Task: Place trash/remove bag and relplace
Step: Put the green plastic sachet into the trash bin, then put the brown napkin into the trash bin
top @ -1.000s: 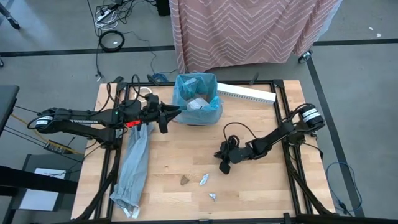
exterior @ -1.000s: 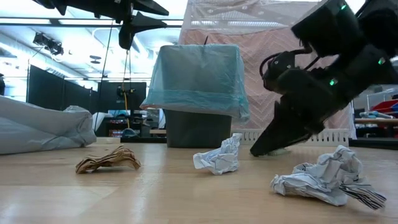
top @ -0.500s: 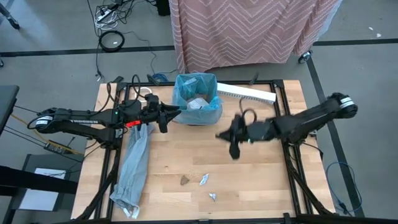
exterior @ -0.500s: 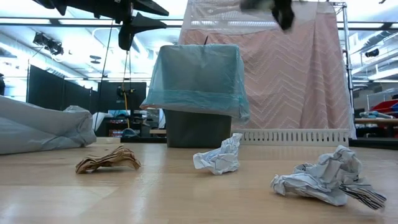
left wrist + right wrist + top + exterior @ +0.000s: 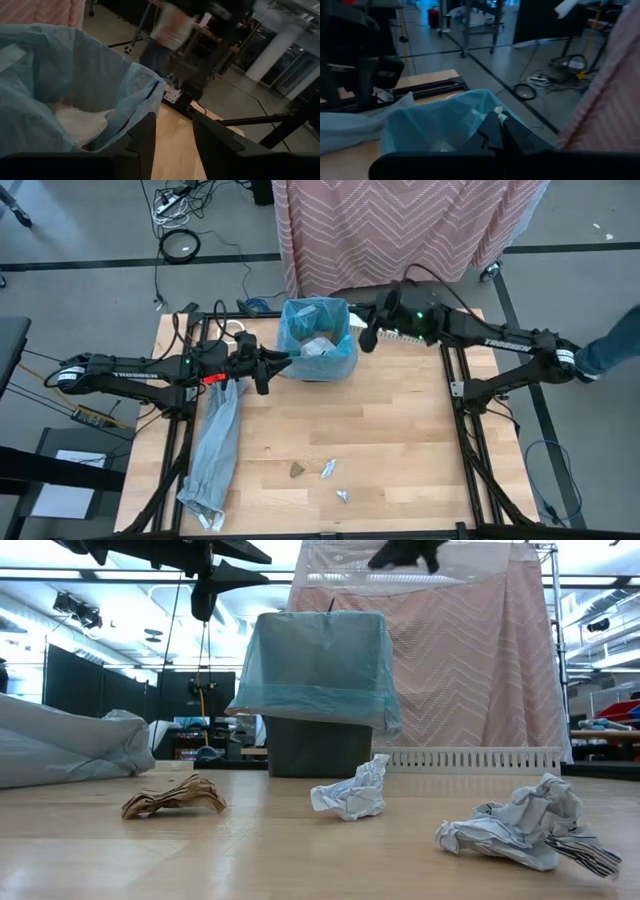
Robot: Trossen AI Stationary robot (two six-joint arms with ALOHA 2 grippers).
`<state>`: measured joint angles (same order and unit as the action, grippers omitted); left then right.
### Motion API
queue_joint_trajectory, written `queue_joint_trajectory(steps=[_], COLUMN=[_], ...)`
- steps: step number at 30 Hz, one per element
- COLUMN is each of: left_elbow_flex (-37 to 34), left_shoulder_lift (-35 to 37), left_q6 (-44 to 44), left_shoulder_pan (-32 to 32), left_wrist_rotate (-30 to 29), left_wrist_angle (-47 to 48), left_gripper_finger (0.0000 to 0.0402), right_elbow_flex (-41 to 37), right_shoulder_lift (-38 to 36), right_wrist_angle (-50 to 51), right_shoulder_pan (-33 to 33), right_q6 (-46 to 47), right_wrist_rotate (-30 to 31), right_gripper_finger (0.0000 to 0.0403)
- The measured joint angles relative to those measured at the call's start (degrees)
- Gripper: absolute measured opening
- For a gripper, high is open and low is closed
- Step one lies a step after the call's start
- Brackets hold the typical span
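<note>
Blue bag [image 5: 318, 345] lines bin at table's 12 o'clock. My right gripper [image 5: 367, 332] hovers just off its 3 o'clock rim, fingers pinched on white scrap [image 5: 498, 113] (only right wrist view shows this). I judge drop needs short shift toward 9. Left gripper [image 5: 268, 367] waits at bag's 9 o'clock, fingers apart. Trash [image 5: 327, 468] lies at 6 o'clock; low view shows three pieces.

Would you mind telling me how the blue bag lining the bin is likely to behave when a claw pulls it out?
The blue bag looks thin and crinkly, so it would probably go limp and stretch. Its draped, loose rim suggests it may slip off easily. The scraps inside look light, so it should lift with little weight.
</note>
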<state>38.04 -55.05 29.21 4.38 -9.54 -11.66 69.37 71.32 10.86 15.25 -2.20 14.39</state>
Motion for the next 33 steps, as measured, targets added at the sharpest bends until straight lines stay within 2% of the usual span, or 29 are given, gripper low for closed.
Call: queue_joint_trajectory(steps=[3,7,10,14,19,22,27,33], left_elbow_flex=[0.00,0.00,0.00,0.00,0.00,0.00,0.22,0.20], left_shoulder_lift=[0.00,0.00,0.00,0.00,0.00,0.00,-1.22,-6.75], left_q6=[0.00,0.02,0.02,0.02,0.02,0.55,2.87,6.83], left_shoulder_pan=[-0.04,-0.04,-0.29,-0.85,-1.96,-3.37,-11.27,-24.06], left_wrist_rotate=[0.67,1.31,1.50,1.61,1.97,4.53,7.06,0.70], left_wrist_angle=[-0.09,0.03,0.05,0.47,0.79,0.52,0.51,0.75], left_gripper_finger=[0.0137,0.0137,0.0137,0.0137,0.0137,0.0137,0.0133,0.0121], right_elbow_flex=[-0.01,-0.03,-0.05,-0.05,-0.05,-0.05,2.00,3.54], right_shoulder_lift=[3.41,7.54,9.49,10.67,10.89,9.44,4.22,-2.20], right_wrist_angle=[-2.40,-4.95,-6.31,-6.38,-7.14,-8.27,-7.55,-6.57], right_shoulder_pan=[2.27,2.71,2.53,2.49,2.08,1.62,-0.69,-4.10], right_q6=[0.03,-0.22,-1.87,-0.63,1.11,3.06,4.06,4.11], right_wrist_rotate=[-5.01,-7.30,-11.45,-17.52,-17.59,-18.62,-21.67,-18.65], right_gripper_finger=[0.0000,0.0000,0.0016,0.0070,0.0154,0.0198,0.0236,0.0246])
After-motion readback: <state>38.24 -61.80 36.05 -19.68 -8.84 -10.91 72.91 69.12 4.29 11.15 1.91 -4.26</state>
